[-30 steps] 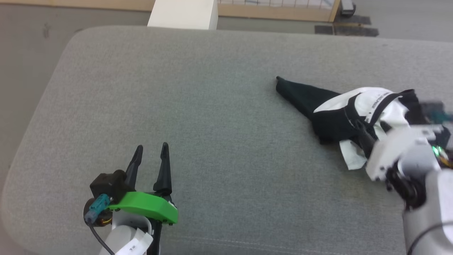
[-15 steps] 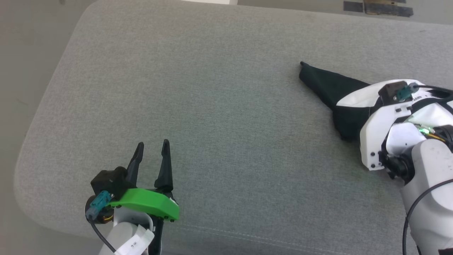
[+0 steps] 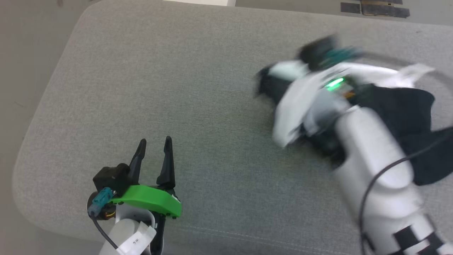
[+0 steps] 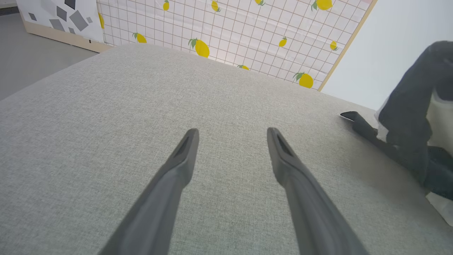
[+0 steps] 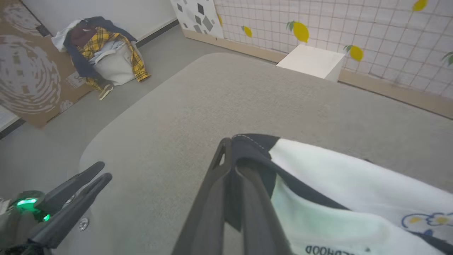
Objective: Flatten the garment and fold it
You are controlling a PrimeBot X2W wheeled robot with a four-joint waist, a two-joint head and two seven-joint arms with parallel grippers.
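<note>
A grey padded surface (image 3: pixel 177 88) spans the head view. At its lower left the left gripper (image 3: pixel 155 140) hovers wide open, empty. Farther right, the right gripper (image 5: pixel 230 159) is pinched tight on the black edge of the garment (image 5: pixel 336 177), whose black part trails lower right. A lemon-print wall (image 5: pixel 354 28) stands beyond.

1. Grey fabric cushion (image 3: pixel 198 88), round-cornered, filling the foreground.
2. Behind it, lemon-print grid wall (image 4: pixel 247 32) above a pale wooden skirting (image 5: pixel 389 92).
3. On grey floor (image 5: pixel 166 46): white block (image 5: pixel 311 62), heap of clothes (image 5: pixel 102 46) with yellow plaid.
</note>
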